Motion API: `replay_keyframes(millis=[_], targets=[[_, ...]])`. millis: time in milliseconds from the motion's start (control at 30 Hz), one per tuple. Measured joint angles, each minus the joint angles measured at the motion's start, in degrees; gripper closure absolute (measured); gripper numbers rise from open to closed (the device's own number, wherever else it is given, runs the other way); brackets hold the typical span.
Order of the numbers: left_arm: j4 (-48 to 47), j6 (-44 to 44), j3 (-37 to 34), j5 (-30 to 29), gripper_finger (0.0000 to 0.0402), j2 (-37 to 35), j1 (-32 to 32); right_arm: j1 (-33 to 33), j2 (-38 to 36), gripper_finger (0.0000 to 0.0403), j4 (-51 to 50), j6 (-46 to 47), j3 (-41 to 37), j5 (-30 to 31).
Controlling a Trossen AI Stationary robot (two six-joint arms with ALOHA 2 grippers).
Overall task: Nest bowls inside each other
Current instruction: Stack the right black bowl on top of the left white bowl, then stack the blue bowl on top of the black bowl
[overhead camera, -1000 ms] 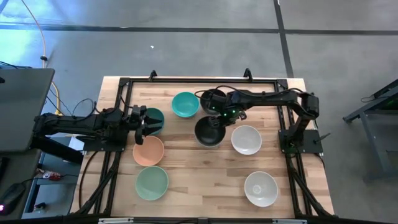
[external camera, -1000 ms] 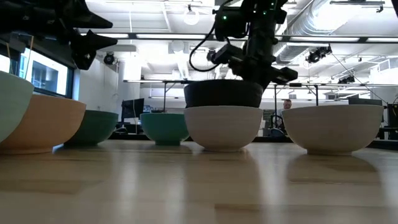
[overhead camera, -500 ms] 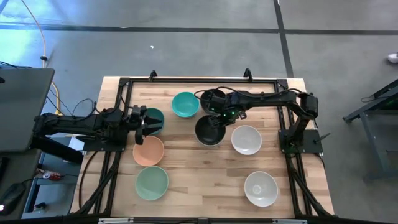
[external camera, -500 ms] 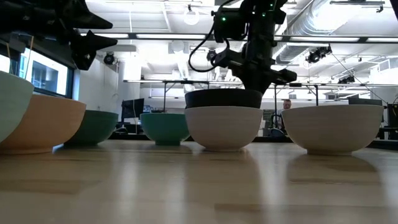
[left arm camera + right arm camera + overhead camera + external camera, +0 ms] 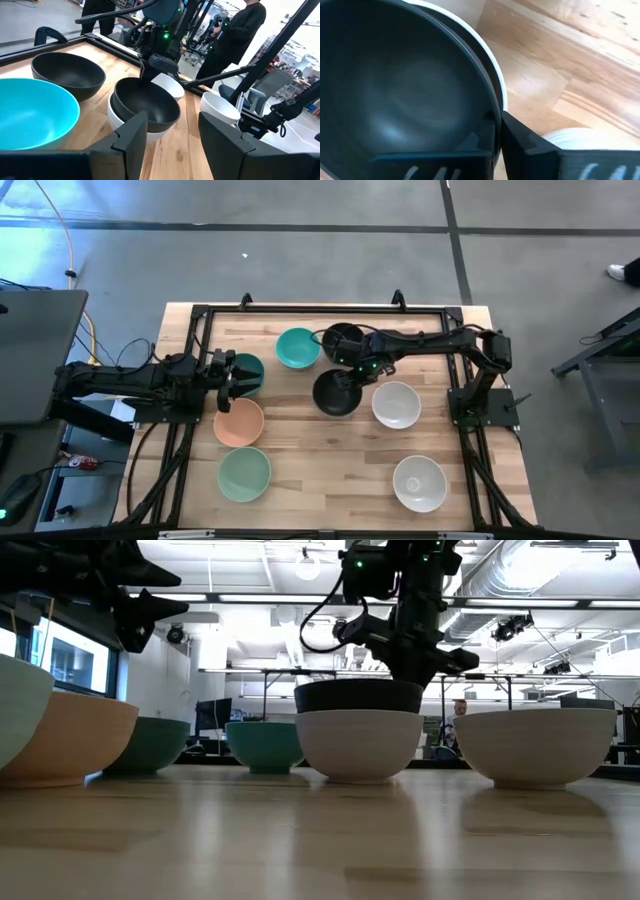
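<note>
A black bowl point(image 5: 334, 392) sits nested in a white bowl point(image 5: 358, 747) at the table's middle. My right gripper point(image 5: 353, 374) is shut on the black bowl's far rim. A second black bowl point(image 5: 343, 340) and a teal bowl point(image 5: 298, 348) stand by the far edge. Toward the left stand the dark green bowl point(image 5: 248, 367), the peach bowl point(image 5: 238, 422) and the mint bowl point(image 5: 244, 474). Two more white bowls point(image 5: 396, 404) point(image 5: 419, 483) stand on the right. My left gripper point(image 5: 228, 375) hovers open over the dark green bowl. My right gripper pinches the black bowl's rim point(image 5: 495, 107) on its far-right side, one finger point(image 5: 472, 147) inside the bowl and the other finger point(image 5: 532, 147) outside. The fingers come from above, pointing down. The bowl sits nearly level inside the white bowl point(image 5: 492, 65).
A black metal frame point(image 5: 200, 312) runs along the table's far, left and right sides. A person point(image 5: 235, 30) stands in the room beyond the table. Bare wood point(image 5: 330, 470) lies between the mint bowl and the near white bowl.
My right gripper has gone down a little, still shut on the black bowl's rim. The black bowl has sunk lower into the white bowl, so less of its wall shows above the white rim.
</note>
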Motion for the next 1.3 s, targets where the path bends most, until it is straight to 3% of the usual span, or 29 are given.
replay_keyframes(millis=[467,733,1000,1300], targets=[[0.02,-0.3,0.0,0.01,0.0236,0.01,0.0,0.26,-0.04,0.0304,1.33,-0.12,0.0,-1.62],[0.03,-0.3,0.0,0.01,0.0236,-0.01,0.0,0.22,-0.45,0.0282,1.28,-2.76,0.0,-5.55],[0.2,-0.29,0.0,0.01,0.0236,0.01,0.0,-0.39,-3.75,0.0289,-0.49,-2.86,0.02,-1.64],[0.46,-0.17,0.0,0.01,0.0236,0.01,0.0,-0.55,-3.69,0.0365,-0.22,-3.04,0.02,-0.9]])
